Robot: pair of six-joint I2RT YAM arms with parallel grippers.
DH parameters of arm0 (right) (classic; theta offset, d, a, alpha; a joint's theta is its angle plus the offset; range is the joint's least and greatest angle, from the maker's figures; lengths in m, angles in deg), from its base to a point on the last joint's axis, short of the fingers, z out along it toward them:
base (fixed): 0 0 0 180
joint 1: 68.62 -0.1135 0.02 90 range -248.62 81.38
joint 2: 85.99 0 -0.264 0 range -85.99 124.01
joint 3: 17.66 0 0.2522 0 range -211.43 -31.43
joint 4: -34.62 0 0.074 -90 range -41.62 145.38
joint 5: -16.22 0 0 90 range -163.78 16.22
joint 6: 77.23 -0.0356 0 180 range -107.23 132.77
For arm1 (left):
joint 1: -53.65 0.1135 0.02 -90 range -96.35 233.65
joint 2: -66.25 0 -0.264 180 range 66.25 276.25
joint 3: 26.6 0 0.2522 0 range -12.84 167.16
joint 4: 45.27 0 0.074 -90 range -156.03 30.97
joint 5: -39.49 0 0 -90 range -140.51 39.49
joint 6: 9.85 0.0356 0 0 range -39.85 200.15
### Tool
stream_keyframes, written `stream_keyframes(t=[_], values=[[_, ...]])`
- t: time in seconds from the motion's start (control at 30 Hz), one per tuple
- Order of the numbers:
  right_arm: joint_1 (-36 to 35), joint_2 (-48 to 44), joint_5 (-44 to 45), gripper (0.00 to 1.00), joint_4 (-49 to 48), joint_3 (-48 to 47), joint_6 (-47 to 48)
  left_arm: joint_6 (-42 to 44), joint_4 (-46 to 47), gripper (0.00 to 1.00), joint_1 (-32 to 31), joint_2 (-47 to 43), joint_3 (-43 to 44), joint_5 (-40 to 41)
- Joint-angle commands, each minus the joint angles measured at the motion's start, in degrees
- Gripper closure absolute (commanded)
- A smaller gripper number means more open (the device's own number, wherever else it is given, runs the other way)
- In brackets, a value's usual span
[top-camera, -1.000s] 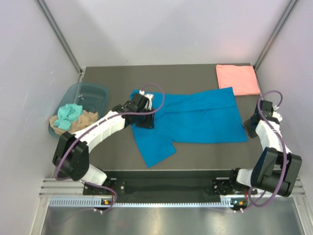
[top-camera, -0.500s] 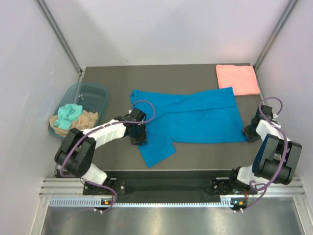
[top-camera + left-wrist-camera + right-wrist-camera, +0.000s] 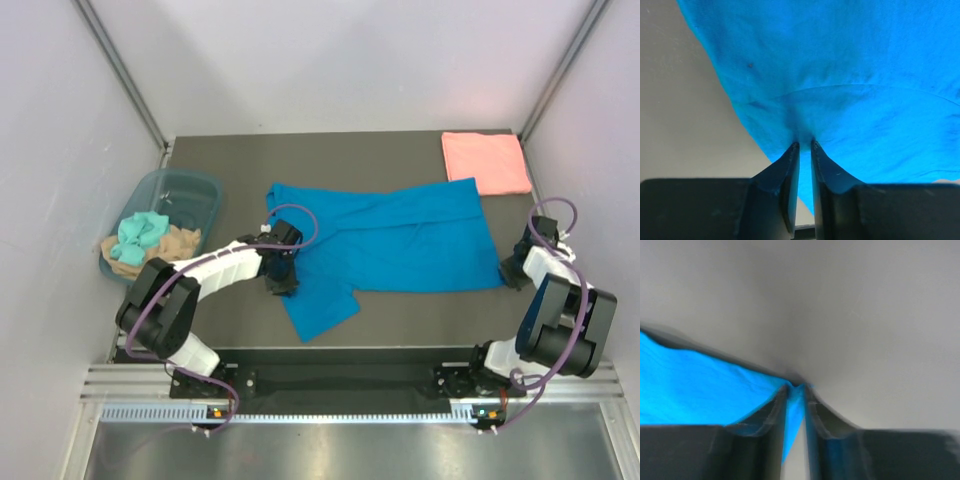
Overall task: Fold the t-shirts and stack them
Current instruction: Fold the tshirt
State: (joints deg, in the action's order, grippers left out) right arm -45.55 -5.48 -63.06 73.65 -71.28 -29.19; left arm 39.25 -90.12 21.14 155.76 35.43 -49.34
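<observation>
Both arms are on the blue shirt (image 3: 400, 240) here, one at each end, which to me looks like the setup for a fold: grab two points of the near edge and carry it over together.

The left pincer (image 3: 803, 144) has its fingers pressed nearly together on the cloth. You can see the fabric puckering into little creases right at the tips, but they're still slightly open, not yet pinching a fold of the shirt's edge. The right pincer (image 3: 796, 386) has a thin corner of the same shirt nipped between its fingers. That view is blurry, but the blue sliver sits right in the narrow gap.

The shirt lies spread flat on the table (image 3: 300, 160) between the two pincers, with one flap hanging out toward the near side of the left one. It's soft, matte knit stuff, limp, with a curved seam line just ahead of the left fingertips. My guess is it sags as soon as it's lifted.

The pink shirt (image 3: 486, 162) is already a neat flat rectangle, out beyond the right pincer on the far side, just about touching the blue one's corner. That's probably the stack spot.

Off to the outside of the left pincer there's a see-through plastic tub (image 3: 182, 176) with crumpled teal and tan cloth spilling over.
</observation>
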Motion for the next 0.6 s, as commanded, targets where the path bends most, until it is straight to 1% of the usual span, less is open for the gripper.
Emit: stream_keyframes(t=[0.0, 0.1, 0.2, 0.27, 0.3, 0.47, 0.57], values=[[0.7, 2.6, 0.9, 0.89, -3.6, 3.4, 0.2, 0.3, -0.5, 0.76, 0.6, 4.4, -3.7, 12.0], [0.9, 0.0, 1.8, 1.0, -1.6, 3.6, 0.7, 0.0, -1.8, 0.75, 0.6, 3.7, -3.7, 12.6], [0.8, -2.5, 2.7, 1.0, 1.8, 3.6, 1.5, -0.7, -2.7, 0.73, 0.6, 2.7, -4.1, 15.3], [0.8, -4.2, 3.9, 1.0, 3.3, 4.3, 1.8, -2.5, -4.2, 0.69, 0.9, 2.5, -4.9, 19.5], [0.8, -5.4, 4.3, 1.0, 4.1, 5.4, 1.7, -3.6, -4.5, 0.67, 1.2, 2.6, -5.5, 19.7], [0.8, -10.9, 3.4, 1.0, 5.4, 8.7, 1.2, -6.9, -7.0, 0.65, 1.8, 3.5, -5.6, 19.7], [0.8, -14.0, 4.4, 1.0, 8.9, 8.0, -0.1, -8.1, -8.1, 0.64, 3.3, 2.9, -7.0, 20.2]])
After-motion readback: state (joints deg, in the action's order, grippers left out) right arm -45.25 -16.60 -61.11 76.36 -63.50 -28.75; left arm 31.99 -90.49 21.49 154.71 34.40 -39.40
